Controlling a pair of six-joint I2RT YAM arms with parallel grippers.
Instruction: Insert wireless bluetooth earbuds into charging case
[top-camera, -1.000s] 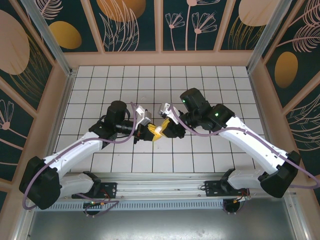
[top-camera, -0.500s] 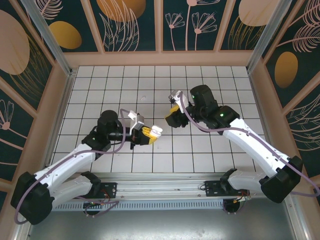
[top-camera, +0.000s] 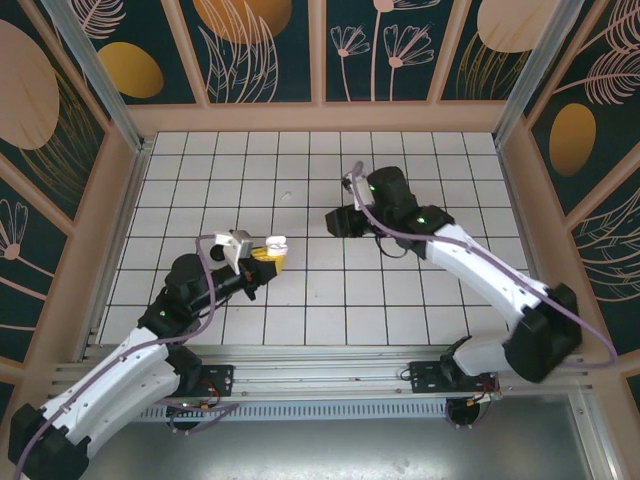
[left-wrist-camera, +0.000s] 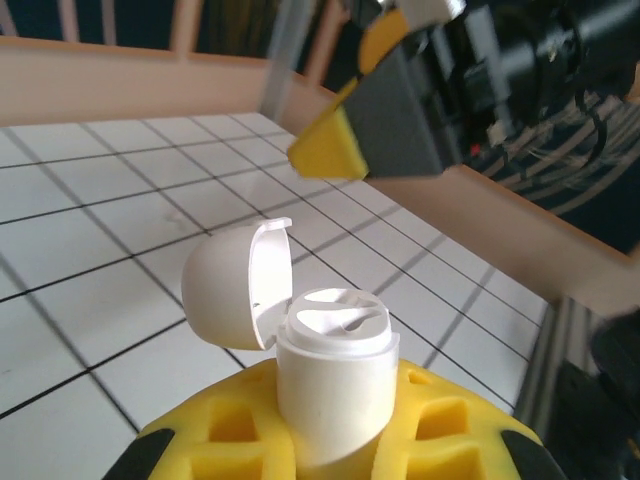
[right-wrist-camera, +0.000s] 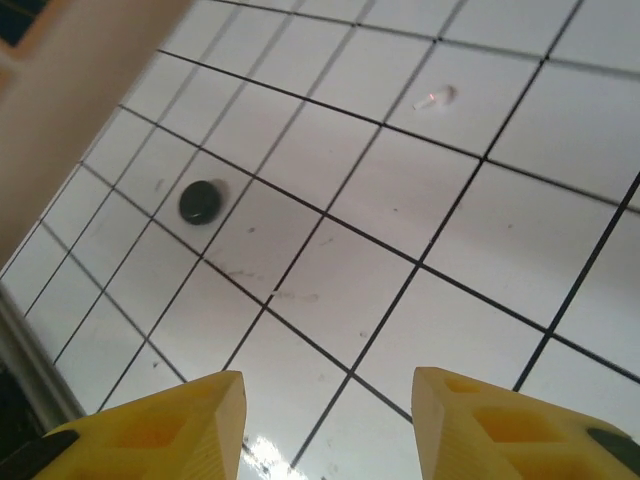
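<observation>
The white charging case (left-wrist-camera: 335, 385) stands upright between yellow fingers, my left gripper (left-wrist-camera: 335, 445) shut on its body. Its domed lid (left-wrist-camera: 232, 288) hangs open to the left, and the two sockets on top look hollow. From above, the case (top-camera: 275, 243) and left gripper (top-camera: 266, 258) sit left of centre. One white earbud (top-camera: 285, 196) lies on the tiles further back, also visible as a small white earbud (right-wrist-camera: 437, 97) in the right wrist view. My right gripper (top-camera: 340, 222) hovers right of it, and the right gripper (right-wrist-camera: 330, 425) is open over bare tile.
A small black rounded thing (right-wrist-camera: 202, 200) lies on a tile ahead of the right fingers, too blurred to identify. The right gripper's yellow fingertip (left-wrist-camera: 328, 150) hangs above and beyond the case. Wooden walls (top-camera: 120, 210) bound the white tiled floor (top-camera: 440, 170).
The two grippers were together at the case in the middle. The left has drawn back left with the case. The right has pulled away toward the back and opened its jaws.
</observation>
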